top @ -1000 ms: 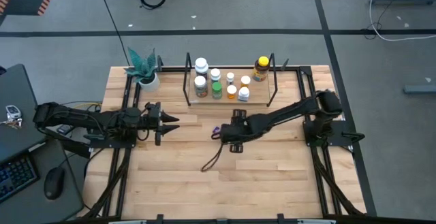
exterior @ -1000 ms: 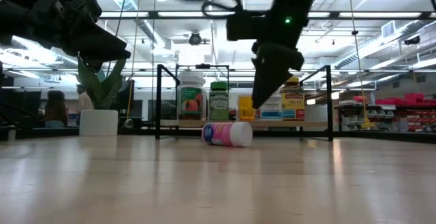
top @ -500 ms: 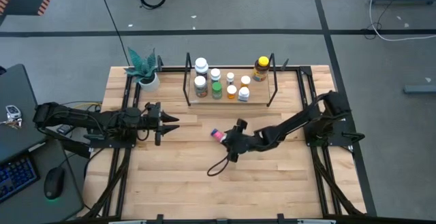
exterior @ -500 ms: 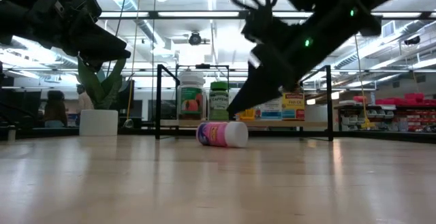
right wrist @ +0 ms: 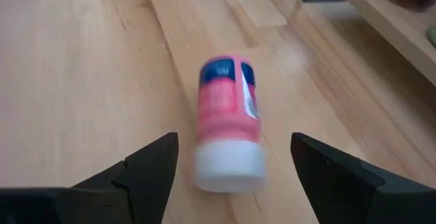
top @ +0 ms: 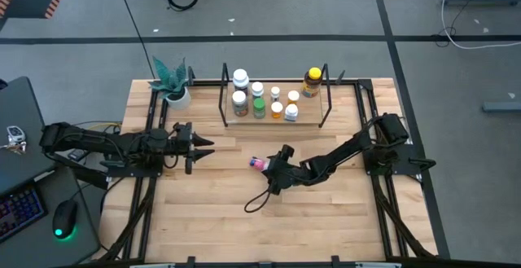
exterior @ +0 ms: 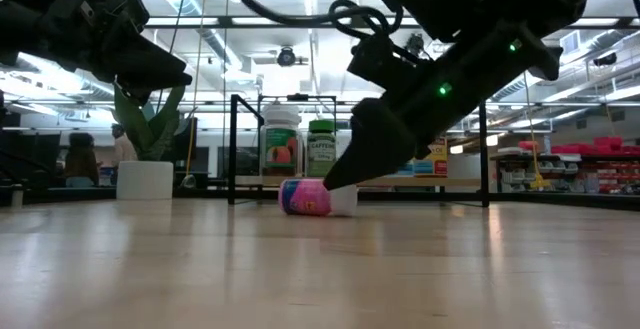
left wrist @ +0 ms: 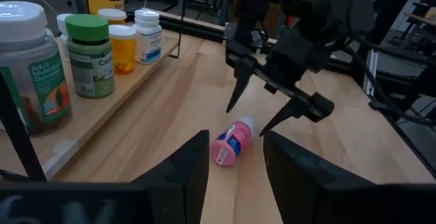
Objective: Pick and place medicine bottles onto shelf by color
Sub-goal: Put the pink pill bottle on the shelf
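Observation:
A pink bottle [top: 259,164] with a blue label and a white cap [right wrist: 229,171] lies on its side on the wooden table, in front of the shelf [top: 275,121]. Several medicine bottles stand on the shelf: white ones, a green one [left wrist: 89,55] and an amber one with a yellow cap [top: 313,81]. My right gripper [top: 273,169] slants down over the lying bottle and is open, one finger on either side of the cap end with a gap showing on both sides. My left gripper [top: 210,146] hovers at the table's left, slightly open, with nothing between its fingers.
A white pot with a green plant [top: 172,82] stands at the far left corner. A dark cable loop [top: 259,199] hangs from the right arm over the table's middle. Black rails [top: 146,191] run along both sides. A keyboard and a mouse [top: 63,219] lie beyond the left edge.
My right gripper has come down toward the lying pink bottle, tipped from pointing steeply down to a shallower slant, and opened wider. The bottle has shifted a little to the left, still on its side.

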Controlling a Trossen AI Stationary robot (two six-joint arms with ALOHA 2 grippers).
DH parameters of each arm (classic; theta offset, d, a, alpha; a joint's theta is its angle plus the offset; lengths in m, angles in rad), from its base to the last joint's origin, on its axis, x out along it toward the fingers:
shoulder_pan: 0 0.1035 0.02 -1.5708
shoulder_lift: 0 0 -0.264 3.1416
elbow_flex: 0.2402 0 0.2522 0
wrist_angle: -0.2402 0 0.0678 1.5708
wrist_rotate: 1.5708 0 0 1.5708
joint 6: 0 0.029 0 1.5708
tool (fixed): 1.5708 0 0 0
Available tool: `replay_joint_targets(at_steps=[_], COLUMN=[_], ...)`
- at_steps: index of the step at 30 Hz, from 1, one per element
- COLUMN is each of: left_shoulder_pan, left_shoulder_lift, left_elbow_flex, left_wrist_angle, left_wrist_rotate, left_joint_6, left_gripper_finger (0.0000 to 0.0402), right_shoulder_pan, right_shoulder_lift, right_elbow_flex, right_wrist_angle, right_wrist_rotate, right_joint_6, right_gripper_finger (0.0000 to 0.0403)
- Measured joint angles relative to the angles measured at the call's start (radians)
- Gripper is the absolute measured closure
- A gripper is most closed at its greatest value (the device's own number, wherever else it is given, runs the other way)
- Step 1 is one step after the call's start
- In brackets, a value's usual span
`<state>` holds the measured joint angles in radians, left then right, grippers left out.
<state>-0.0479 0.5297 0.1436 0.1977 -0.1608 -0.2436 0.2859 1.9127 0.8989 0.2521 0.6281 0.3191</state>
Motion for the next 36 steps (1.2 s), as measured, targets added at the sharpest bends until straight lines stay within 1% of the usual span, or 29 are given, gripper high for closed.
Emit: replay_joint_targets(at_steps=[6, 9, 15, 20, 23, 28, 36], left_shoulder_pan=[0.000, 0.000, 0.000, 0.000, 0.000, 0.000, 0.000], left_shoulder_lift=[0.000, 0.000, 0.000, 0.000, 0.000, 0.000, 0.000], left_elbow_flex=[0.000, 0.000, 0.000, 0.000, 0.000, 0.000, 0.000], left_wrist_angle=[-0.001, -0.001, 0.000, 0.000, 0.000, 0.000, 0.000], left_wrist_rotate=[0.000, 0.000, 0.000, 0.000, 0.000, 0.000, 0.000], left_joint_6=[0.000, 0.000, -0.007, -0.007, -0.006, -0.006, -0.007], left_gripper_finger=[0.0253, 0.0249, 0.0253, 0.0257, 0.0253, 0.0248, 0.0257], right_shoulder_pan=[0.000, -0.001, -0.029, -0.054, -0.058, -0.059, -0.058], right_shoulder_lift=[0.001, 0.001, 0.001, 0.001, 0.001, 0.001, 0.001], right_elbow_flex=[0.001, 0.001, -0.015, -0.035, -0.047, -0.058, -0.058], right_wrist_angle=[-0.027, -0.027, -0.022, 0.018, 0.020, 0.024, 0.041], right_wrist_rotate=[-0.001, -0.019, -0.027, -0.073, -0.081, -0.082, -0.082], right_joint_6=[0.003, -0.005, -0.010, -0.008, -0.005, -0.004, -0.014], right_gripper_finger=[0.0112, 0.0112, 0.0112, 0.0112, 0.0116, 0.0144, 0.0190])
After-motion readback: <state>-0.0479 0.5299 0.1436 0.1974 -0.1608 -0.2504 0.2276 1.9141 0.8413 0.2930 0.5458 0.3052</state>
